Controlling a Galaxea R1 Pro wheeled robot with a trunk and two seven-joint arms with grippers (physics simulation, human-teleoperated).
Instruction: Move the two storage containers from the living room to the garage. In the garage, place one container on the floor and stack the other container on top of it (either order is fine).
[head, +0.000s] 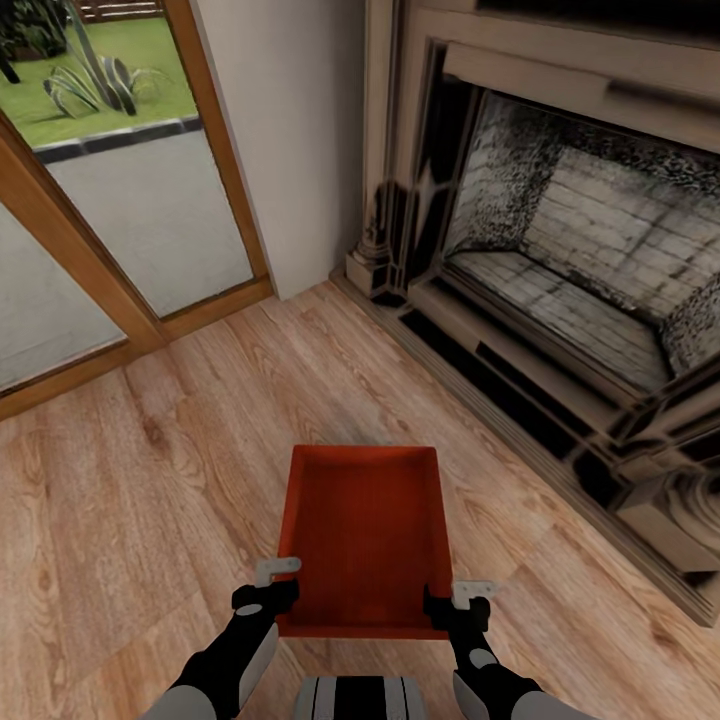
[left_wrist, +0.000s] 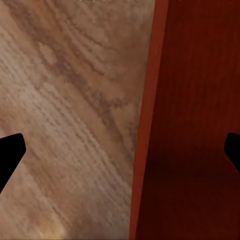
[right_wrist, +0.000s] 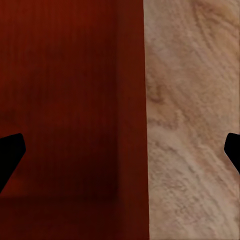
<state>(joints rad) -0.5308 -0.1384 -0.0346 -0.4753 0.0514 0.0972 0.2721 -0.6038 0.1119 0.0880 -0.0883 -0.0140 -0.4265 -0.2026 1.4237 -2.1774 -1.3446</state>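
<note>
One orange-red open-top storage container lies on the light wood-plank floor of the living room, just ahead of my trunk. My left gripper is at its near left corner and my right gripper at its near right corner. In the left wrist view the left gripper is open, its dark fingertips far apart, with the container's side wall between them. In the right wrist view the right gripper is open the same way astride the opposite wall.
A brick fireplace with a dark stepped hearth runs along the right. A wood-framed glass door stands at the back left, with a white wall section between them. Bare plank floor spreads to the left.
</note>
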